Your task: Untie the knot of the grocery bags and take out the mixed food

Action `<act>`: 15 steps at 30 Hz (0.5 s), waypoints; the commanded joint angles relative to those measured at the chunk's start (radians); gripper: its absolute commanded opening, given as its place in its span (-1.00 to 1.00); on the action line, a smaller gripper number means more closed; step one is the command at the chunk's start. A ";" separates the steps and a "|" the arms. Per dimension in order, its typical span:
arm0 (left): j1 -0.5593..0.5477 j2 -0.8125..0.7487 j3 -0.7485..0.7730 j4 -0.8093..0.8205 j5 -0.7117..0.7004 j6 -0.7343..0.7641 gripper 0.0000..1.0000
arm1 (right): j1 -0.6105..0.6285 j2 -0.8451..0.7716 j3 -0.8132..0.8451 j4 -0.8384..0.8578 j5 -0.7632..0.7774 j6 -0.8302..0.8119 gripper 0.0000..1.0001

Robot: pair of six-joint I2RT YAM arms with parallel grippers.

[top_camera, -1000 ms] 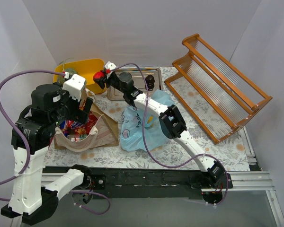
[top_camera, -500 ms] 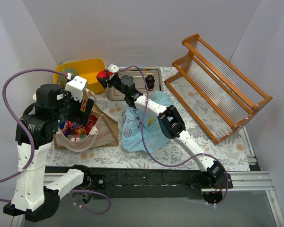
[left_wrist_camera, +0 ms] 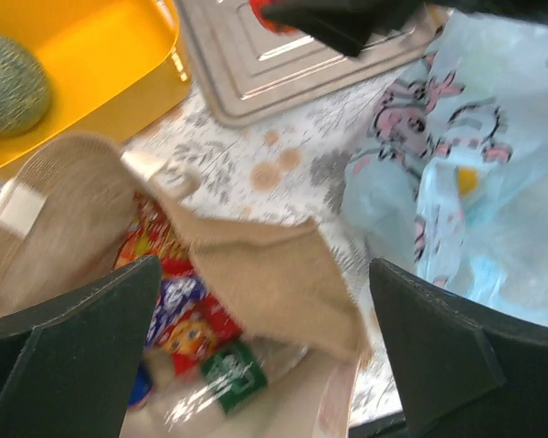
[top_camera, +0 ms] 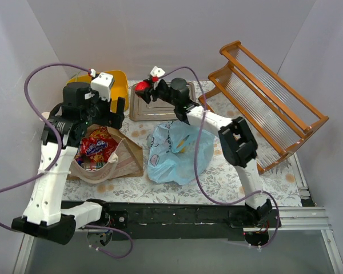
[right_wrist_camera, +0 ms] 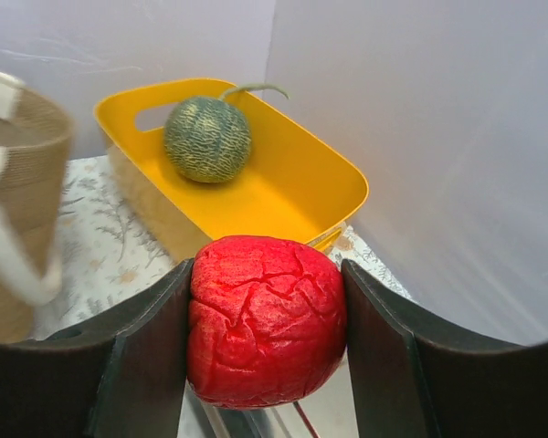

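Observation:
My right gripper (top_camera: 144, 89) is shut on a small red round item (right_wrist_camera: 267, 319) and holds it above the left end of the metal tray (top_camera: 160, 108). The green netted melon (right_wrist_camera: 207, 139) lies in the yellow tub (right_wrist_camera: 283, 182). My left gripper (left_wrist_camera: 263, 301) is open and empty above the brown paper bag (top_camera: 126, 157). The bag stands open with a red snack packet (top_camera: 97, 145) inside. The left wrist view also shows the green-labelled bottle (left_wrist_camera: 233, 374) and a bit of blue can (left_wrist_camera: 139, 388) in it. The light blue plastic bag (top_camera: 177, 151) lies open on the right.
A wooden rack (top_camera: 268, 103) stands at the back right. The yellow tub (top_camera: 119, 85) sits at the back left, partly behind my left arm. White walls close in the back and both sides.
My right gripper has moved right with the red item, from beside the tub to over the tray. My left arm has lowered a little and swung back toward the tub.

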 commanded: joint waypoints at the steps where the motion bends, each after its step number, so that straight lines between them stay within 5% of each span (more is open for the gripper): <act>1: 0.011 0.096 0.049 0.168 0.133 -0.112 0.96 | 0.015 -0.293 -0.263 0.129 -0.166 -0.134 -0.97; 9: 0.049 0.294 0.107 0.222 0.712 -0.236 0.96 | 0.037 -0.549 -0.488 0.017 -0.234 -0.467 -0.97; 15: 0.136 0.349 0.006 0.392 0.974 -0.396 0.91 | 0.043 -0.610 -0.520 -0.046 -0.245 -0.593 -0.97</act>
